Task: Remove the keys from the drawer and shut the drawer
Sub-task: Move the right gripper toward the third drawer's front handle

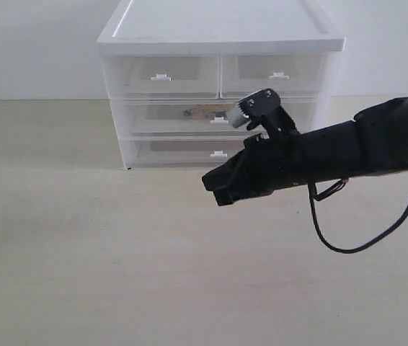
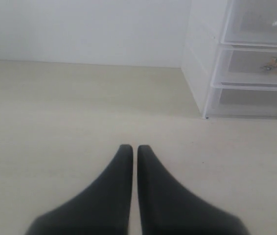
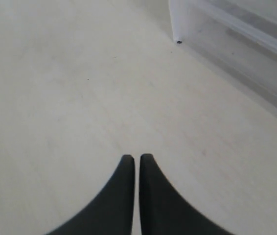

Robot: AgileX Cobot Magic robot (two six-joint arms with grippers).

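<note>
Inside the pushed-in middle drawer of the white cabinet, the keys show through the plastic in the exterior and left wrist views, not the right wrist view. The right arm slants down in front of the cabinet, the right gripper clenched and empty. The left gripper, seen only by its own camera, is clenched empty too.

Your right arm is thick and black, with a small grey metal piece on top that has tiny screws in it. A thin black cable loops under it. Your left gripper and right gripper each have two smooth black fingers, wide at the back and pointy at the tip.
</note>
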